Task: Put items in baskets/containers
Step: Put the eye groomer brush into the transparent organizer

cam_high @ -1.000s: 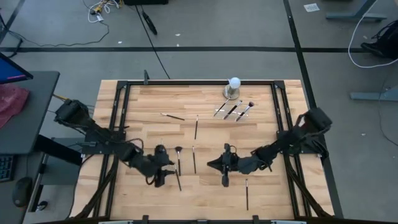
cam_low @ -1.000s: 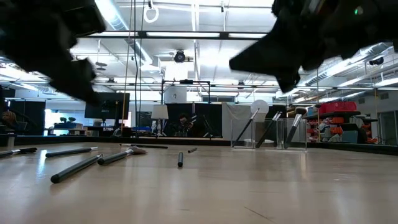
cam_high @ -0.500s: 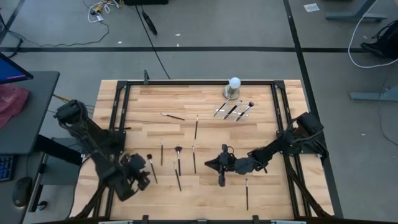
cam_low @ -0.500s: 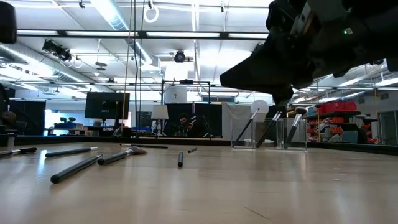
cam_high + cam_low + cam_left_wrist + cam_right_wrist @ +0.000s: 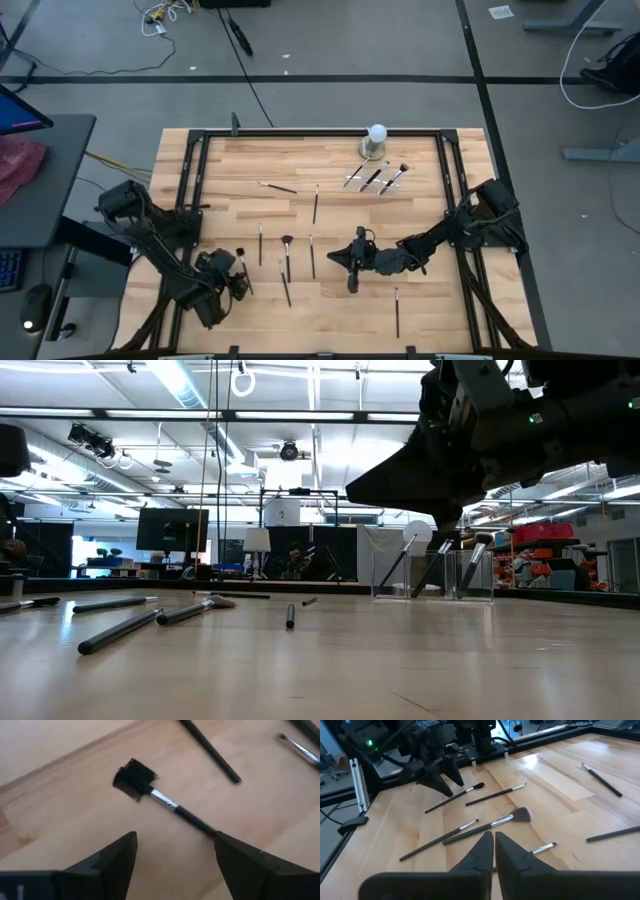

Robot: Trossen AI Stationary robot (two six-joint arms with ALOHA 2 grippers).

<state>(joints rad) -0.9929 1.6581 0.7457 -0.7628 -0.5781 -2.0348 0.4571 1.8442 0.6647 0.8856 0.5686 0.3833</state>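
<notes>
Half the brush [image 5: 165, 802] handle hides behind left hand [image 5: 175, 857]

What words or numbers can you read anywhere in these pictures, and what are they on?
None can be read.
Makeup brushes: no print shows on them.
Clear tray: no label shows.
White ball: plain.
Paper on the floor: marks too small to read.
Round pale sign in the room behind: marks too blurred to read.
Screens in the room behind: too blurred to read.
</notes>
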